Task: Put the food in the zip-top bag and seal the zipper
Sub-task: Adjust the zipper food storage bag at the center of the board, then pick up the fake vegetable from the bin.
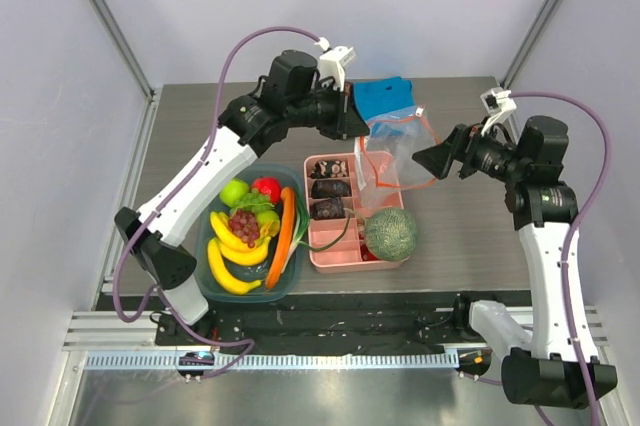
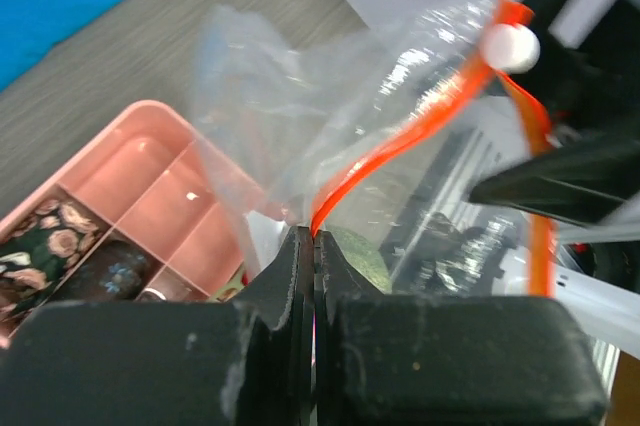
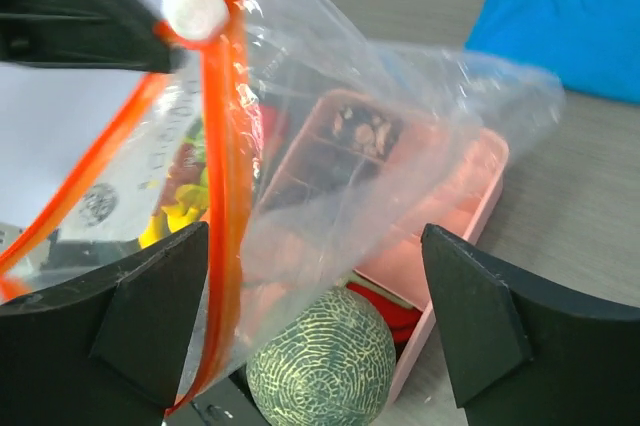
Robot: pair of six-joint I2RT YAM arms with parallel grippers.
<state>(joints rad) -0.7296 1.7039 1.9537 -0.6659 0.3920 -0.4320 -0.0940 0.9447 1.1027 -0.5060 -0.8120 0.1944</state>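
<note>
Clear crinkly zip-top bag point(image 1: 400, 154) hangs over the far right corner of the pink compartment tray point(image 1: 345, 265), its orange-red zipper strip point(image 2: 400, 138) pinched in the left gripper's point(image 2: 312, 234) closed jaws. Right gripper point(image 3: 313, 246) spread wide, bag edge between its fingers, unclamped. Netted grey-green melon point(image 1: 390, 233) sits in the tray's near right corner; green apple point(image 1: 234, 192), red fruit point(image 1: 266, 187) and purple grapes point(image 1: 244, 224) lie in the dark bowl point(image 1: 203, 256). Bare grey tabletop point(image 1: 470, 236) lies right of the tray.

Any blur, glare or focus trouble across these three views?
Top external: evenly lit, sharp, only soft shadows; the zip-top bag is easy to read. Left wrist: the right gripper is a dark, soft-focus mass, white glare streaks the bag, and the zipper looks smeared. Right wrist: the left gripper is blurred up close, while the melon is crisp.
</note>
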